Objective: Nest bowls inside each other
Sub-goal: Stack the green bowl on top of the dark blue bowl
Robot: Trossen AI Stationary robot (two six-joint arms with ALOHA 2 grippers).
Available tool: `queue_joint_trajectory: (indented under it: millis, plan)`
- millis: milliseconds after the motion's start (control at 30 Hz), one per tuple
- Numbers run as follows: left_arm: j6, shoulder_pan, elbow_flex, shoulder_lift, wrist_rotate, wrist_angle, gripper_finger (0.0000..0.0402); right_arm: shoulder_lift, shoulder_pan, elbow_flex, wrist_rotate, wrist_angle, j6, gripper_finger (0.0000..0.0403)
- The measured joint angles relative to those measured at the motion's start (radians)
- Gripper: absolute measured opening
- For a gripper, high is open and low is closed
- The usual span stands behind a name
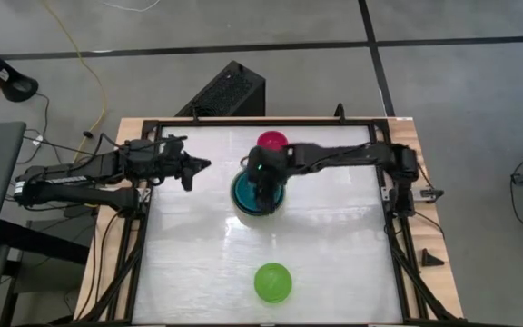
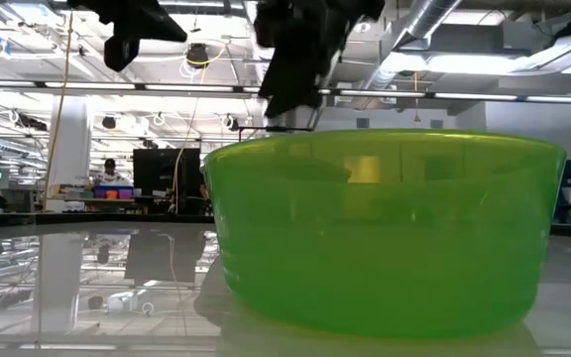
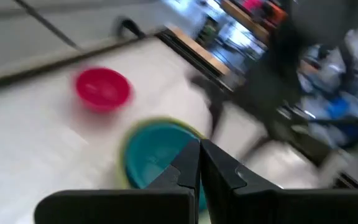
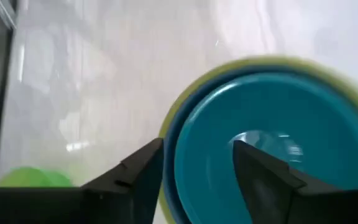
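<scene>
Mid-table stands a stack of bowls (image 1: pixel 243 194): a teal bowl (image 4: pixel 278 143) sits inside a dark blue one (image 4: pixel 170 163), which sits inside the olive-yellow one (image 4: pixel 229 67). My right gripper (image 4: pixel 197 165) hovers open just above the stack, its fingers on either side of the teal bowl's rim without touching it. A magenta-pink bowl (image 1: pixel 271 141) rests on its base beyond the stack. A bright green bowl (image 1: pixel 272 282) rests near the front edge. My left gripper (image 1: pixel 198 166) waits shut, left of the stack, raised off the table.
The white tabletop is framed by a black rail (image 1: pixel 143 227). The green bowl (image 2: pixel 385 228) fills the low view. A black box (image 1: pixel 225 91) stands on the floor beyond the table's far edge. Bare table lies between the stack and the green bowl.
</scene>
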Motion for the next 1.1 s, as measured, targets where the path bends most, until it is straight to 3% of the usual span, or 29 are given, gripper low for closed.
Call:
queue_joint_trajectory:
  millis: [133, 233, 333, 500, 633, 800, 933, 1100]
  plan:
    - [-0.087, -0.026, 0.0, 0.033, 0.199, -0.045, 0.0, -0.116, -0.016, 0.0, 0.046, -0.04, 0.004, 0.023]
    - [-0.148, -0.092, -0.012, 0.093, 0.266, -0.06, 0.0, -0.205, -0.026, 0.0, 0.132, -0.103, 0.001, 0.0218]
    - [-0.207, -0.183, -0.047, 0.167, 0.27, -0.018, 0.0, -0.285, -0.035, 0.0, 0.22, -0.179, 0.001, 0.0205]
    - [-0.306, -0.321, -0.116, 0.348, 0.279, 0.31, 0.0, -0.4, -0.046, 0.0, 0.313, -0.334, 0.024, 0.0186]
    - [-0.387, -0.379, -0.124, 0.503, 0.275, 0.528, 0.0, -0.474, -0.039, 0.0, 0.379, -0.474, 0.058, 0.0177]
    - [-0.524, -0.433, -0.119, 0.671, 0.269, 0.687, 0.0003, -0.562, -0.008, 0.0, 0.426, -0.622, 0.12, 0.0174]
    - [-0.646, -0.494, -0.119, 0.789, 0.256, 0.803, 0.0035, -0.637, 0.036, 0.0, 0.458, -0.707, 0.18, 0.0174]
    - [-0.73, -0.569, -0.081, 0.914, 0.183, 0.897, 0.0102, -0.736, 0.115, -0.001, 0.514, -0.778, 0.276, 0.0173]
